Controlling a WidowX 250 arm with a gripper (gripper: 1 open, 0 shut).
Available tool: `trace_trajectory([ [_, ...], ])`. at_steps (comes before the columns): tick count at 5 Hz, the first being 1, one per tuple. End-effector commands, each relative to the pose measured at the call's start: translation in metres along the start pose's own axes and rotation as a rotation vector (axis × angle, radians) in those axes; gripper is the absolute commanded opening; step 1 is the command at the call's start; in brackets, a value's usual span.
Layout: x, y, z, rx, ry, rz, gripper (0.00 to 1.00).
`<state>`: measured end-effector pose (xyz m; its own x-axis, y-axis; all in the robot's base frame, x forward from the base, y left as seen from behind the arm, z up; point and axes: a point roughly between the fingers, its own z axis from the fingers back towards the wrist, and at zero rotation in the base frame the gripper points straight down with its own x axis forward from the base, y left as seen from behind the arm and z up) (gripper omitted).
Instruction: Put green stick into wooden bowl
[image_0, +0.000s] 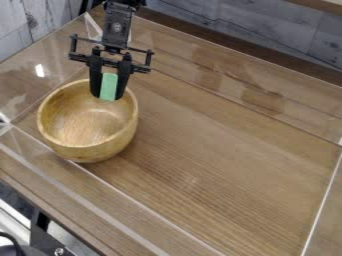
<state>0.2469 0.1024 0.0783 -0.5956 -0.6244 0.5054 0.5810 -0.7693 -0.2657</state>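
Observation:
The green stick (108, 85) hangs upright, pinched at its top by my gripper (110, 70), which is shut on it. Its lower end dips just over the far rim of the wooden bowl (87, 121), a round tan bowl standing at the left of the table. The black arm reaches down from the top of the camera view, and its fingers (94, 74) flank the stick on both sides. Nothing lies inside the bowl.
A clear plastic wall (201, 215) fences the wooden tabletop (227, 140) along its front and sides. A grey plank wall runs behind the table at the top right.

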Motion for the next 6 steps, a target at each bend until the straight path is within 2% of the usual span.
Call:
trace_trajectory([
  [1,0.004,-0.004,0.003,-0.018,0.025,-0.017,0.0],
  [3,0.004,-0.009,-0.01,-0.065,0.002,-0.026,0.0],
  [4,0.004,-0.011,-0.015,-0.083,-0.011,-0.025,1.0],
  [5,0.005,-0.014,-0.018,-0.102,-0.029,-0.026,1.0],
  [6,0.01,-0.013,-0.008,-0.082,-0.035,-0.049,1.0],
])
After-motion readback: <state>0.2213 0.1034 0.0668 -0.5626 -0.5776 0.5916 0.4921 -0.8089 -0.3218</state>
